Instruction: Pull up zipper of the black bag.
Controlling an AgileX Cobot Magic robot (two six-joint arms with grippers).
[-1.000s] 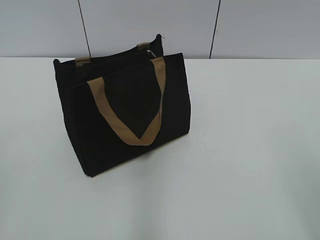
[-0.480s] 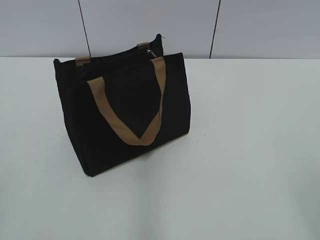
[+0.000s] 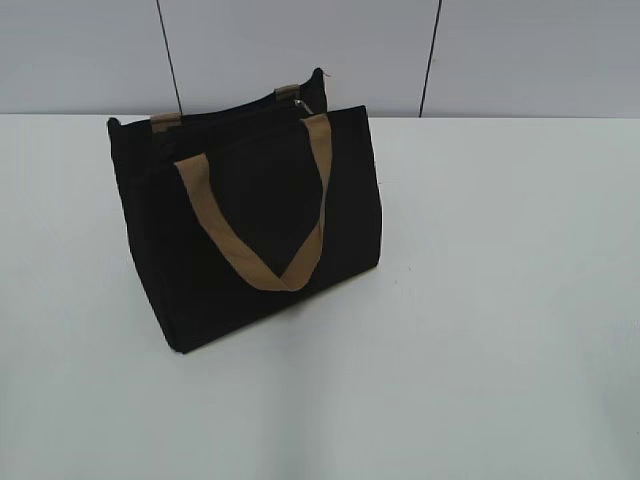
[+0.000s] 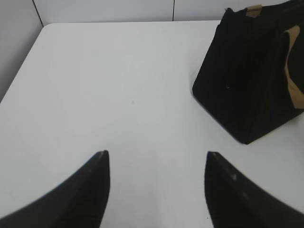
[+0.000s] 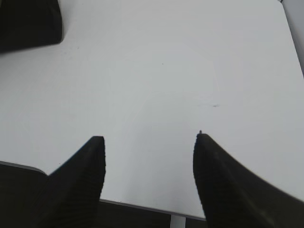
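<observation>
The black bag stands upright on the white table, left of the middle in the exterior view, with a tan strap handle hanging down its front. The zipper runs along its top edge, with the small silvery pull at the right end. No gripper shows in the exterior view. In the left wrist view the bag is at the upper right, and my left gripper is open and empty over bare table. My right gripper is open and empty near the table's front edge; a bag corner shows at the upper left.
The white table ends at a grey panelled wall behind the bag. The table's left edge shows in the left wrist view, its front edge in the right wrist view.
</observation>
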